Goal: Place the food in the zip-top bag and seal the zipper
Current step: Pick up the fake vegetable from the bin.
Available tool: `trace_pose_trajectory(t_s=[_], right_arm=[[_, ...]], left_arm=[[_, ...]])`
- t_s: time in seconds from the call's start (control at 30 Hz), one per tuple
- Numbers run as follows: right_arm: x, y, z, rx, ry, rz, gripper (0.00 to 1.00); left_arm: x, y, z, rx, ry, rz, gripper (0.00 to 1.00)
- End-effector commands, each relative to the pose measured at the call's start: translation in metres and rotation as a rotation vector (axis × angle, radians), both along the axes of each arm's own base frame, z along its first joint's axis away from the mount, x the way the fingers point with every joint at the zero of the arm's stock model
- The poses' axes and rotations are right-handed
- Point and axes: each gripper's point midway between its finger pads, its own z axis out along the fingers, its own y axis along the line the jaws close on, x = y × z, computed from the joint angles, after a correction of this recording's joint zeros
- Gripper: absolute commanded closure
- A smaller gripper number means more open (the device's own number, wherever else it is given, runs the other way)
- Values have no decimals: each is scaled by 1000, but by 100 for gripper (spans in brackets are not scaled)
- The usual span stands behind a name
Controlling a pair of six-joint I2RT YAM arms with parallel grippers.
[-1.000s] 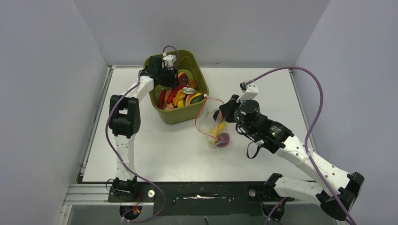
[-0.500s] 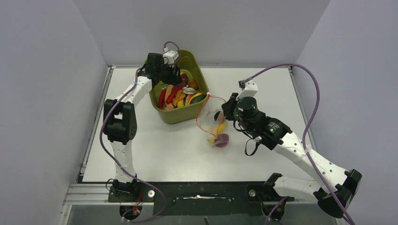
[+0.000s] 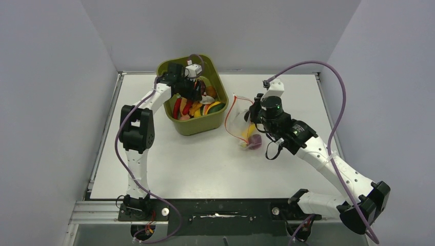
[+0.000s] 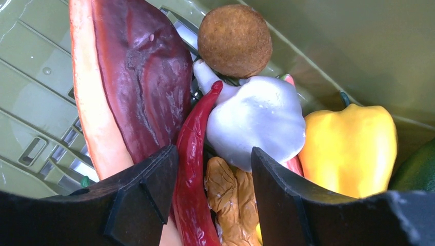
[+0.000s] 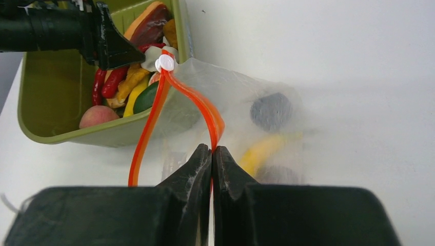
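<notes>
Partly done: the bag, center-right in top view on the bench, held a banana plus dark round pcs. Most food lay in the green bin, upper center. W/ the right gripper clamped on the zipper, mouth gaped; left gripper stood apart over a red chili, nothing held. Sealing not yet done.

Food: beside the bin, you see only hazy shapes through the zip-top bag.
Red chili: in the bin, lower end cut off.
</notes>
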Motion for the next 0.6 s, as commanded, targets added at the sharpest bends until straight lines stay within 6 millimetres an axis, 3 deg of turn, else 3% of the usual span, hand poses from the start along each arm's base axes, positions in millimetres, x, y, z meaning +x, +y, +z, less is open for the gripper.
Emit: trace_pose_trajectory(t_s=[0.0,0.13,0.3,0.57], right_arm=[[10,-13,12,-10,-42,-78,100],[7,-16,33,1,-60,-81,100],[6,-19,26,-16,5,-103,100],[8,-9,41,-16,87,-102,100]], left_arm=[[2,0,11,26,-40,-18,46],[6,-7,17,-30,-52,-8,46],[19,-7,20,-38,-52,60,53],[25,2,8,5,-43,117,52]])
